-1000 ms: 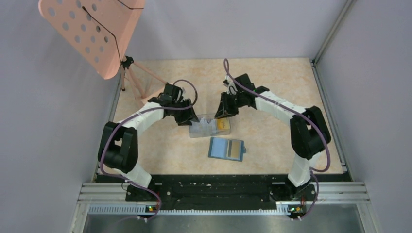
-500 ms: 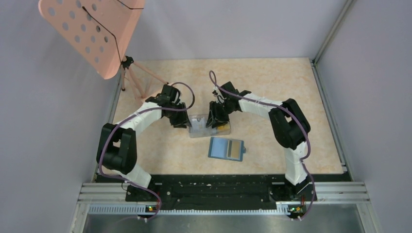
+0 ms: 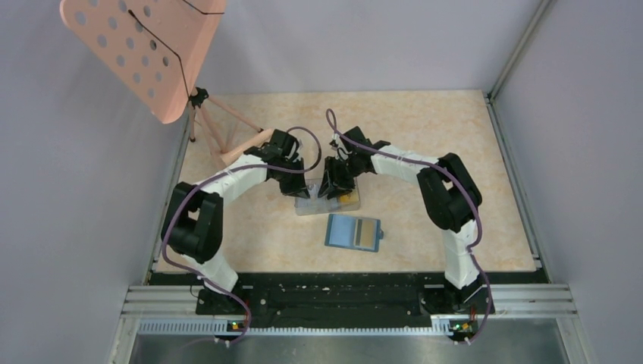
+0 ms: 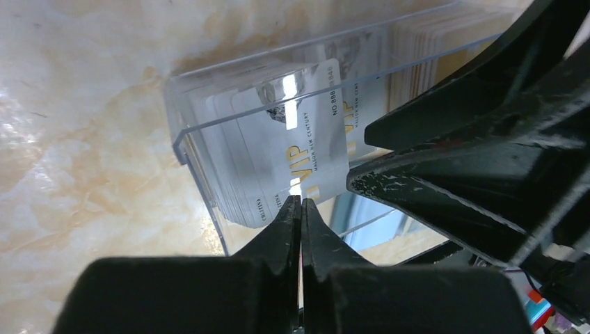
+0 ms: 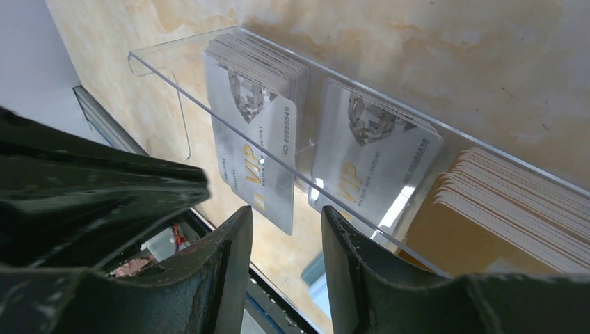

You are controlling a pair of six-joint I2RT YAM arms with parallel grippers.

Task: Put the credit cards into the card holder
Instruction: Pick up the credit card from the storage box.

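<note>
The credit cards stand in stacks inside a clear plastic box (image 3: 315, 206): whitish VIP cards (image 4: 292, 139) and an orange-yellow stack (image 5: 501, 223). The teal card holder (image 3: 353, 232) lies open on the table just in front of the box. My left gripper (image 4: 300, 202) is shut, its tips at the lower edge of the front whitish card; I cannot tell whether they pinch it. My right gripper (image 5: 285, 216) is open at the box wall, with one whitish card (image 5: 257, 160) jutting out of the left stack just above the gap between its fingers. Both grippers crowd the same box.
A pink perforated music stand (image 3: 136, 53) on a tripod (image 3: 220, 129) stands at the back left. Grey walls close in the table on three sides, and a metal rail (image 3: 349, 303) runs along the near edge.
The left gripper has shut at the box. The right arm swung left and down to the box and opened its jaws wider.
</note>
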